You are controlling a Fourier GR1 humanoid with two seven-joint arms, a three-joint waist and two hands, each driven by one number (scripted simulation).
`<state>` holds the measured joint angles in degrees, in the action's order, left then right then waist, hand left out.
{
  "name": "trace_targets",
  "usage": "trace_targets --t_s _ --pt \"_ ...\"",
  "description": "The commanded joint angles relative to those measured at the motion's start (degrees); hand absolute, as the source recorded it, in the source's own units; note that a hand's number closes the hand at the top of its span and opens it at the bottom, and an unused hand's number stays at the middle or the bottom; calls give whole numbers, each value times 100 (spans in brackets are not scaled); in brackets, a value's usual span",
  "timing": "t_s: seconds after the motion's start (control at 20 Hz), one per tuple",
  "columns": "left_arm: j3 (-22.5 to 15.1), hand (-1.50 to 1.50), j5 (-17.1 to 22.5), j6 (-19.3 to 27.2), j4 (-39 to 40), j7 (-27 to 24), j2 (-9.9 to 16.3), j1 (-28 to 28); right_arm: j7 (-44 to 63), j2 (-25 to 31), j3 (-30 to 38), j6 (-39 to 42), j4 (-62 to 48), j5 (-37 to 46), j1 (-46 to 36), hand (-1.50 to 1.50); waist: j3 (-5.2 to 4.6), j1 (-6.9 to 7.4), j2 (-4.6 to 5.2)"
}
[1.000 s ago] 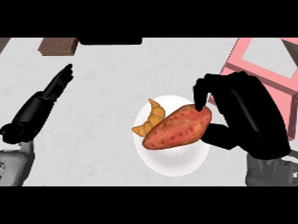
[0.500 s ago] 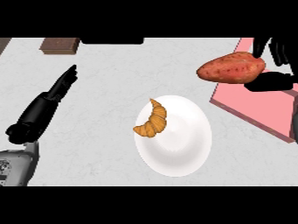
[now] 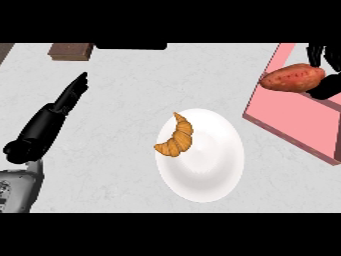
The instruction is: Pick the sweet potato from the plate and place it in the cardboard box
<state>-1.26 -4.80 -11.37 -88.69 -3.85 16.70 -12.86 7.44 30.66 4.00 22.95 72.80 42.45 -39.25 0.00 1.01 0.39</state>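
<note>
We hold sweet potato (image 3: 292,78) in right hand (image 3: 334,75), upper right of frame, fingers curled round it, over pink box (image 3: 328,148). Left hand (image 3: 64,102) rests at left of frame, fingers straight and together. Plate (image 3: 210,170) on tabletop (image 3: 114,65) keeps only croissant (image 3: 176,137). We judge placing step is near end: bring potato low inside box walls, then spread fingers, not release from high.

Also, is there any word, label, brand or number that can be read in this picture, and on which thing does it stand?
None can be read.
The pink box, white plate, croissant and sweet potato bear no text.
Dark marks on the left forearm's grey casing: too blurred to read, perhaps not text.
</note>
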Motion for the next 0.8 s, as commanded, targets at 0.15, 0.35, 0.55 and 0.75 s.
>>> trace_targets --t_s 0.15,0.35,0.55,0.75 --pt "159 0 23 -76 -14 -18 80 -46 -1163 682 -260 528 -1573 283 -90 150 3 20 2" --pt "251 0 80 -207 111 -9 136 -200 -1637 763 -331 931 -2412 291 -586 -150 3 61 10" --pt "-86 0 -254 -36 94 -141 -143 18 -2731 853 -190 900 -2680 62 -589 -150 4 8 -1" --pt "21 0 -173 60 41 154 -192 -99 -2902 426 722 634 -2469 -891 -710 -150 10 -88 -32"
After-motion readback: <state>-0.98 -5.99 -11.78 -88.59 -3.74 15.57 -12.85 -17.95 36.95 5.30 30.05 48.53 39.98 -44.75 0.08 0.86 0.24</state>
